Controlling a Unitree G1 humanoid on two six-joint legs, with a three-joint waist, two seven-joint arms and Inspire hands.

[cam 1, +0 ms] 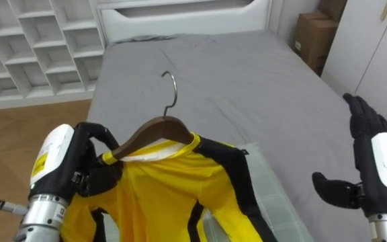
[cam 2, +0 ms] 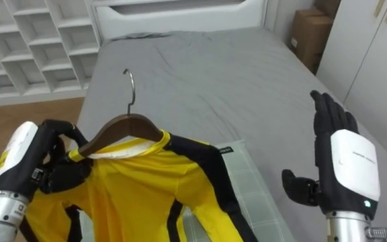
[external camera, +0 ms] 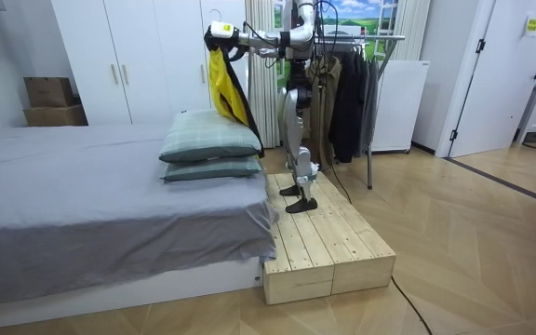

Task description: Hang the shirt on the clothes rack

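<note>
A yellow shirt with black stripes hangs on a brown wooden hanger whose metal hook points up. My left hand is shut on the hanger's left end, where the shirt's shoulder lies. At the right my right hand is open, fingers straight and pointing up, apart from the shirt. In the room view I stand on a wooden platform beside the bed and hold the shirt high above the pillows.
The grey bed stretches ahead, with a checked pillow under the shirt. White cube shelves stand at the left, cardboard boxes and a white wardrobe at the right. A clothes rack with dark garments stands behind me.
</note>
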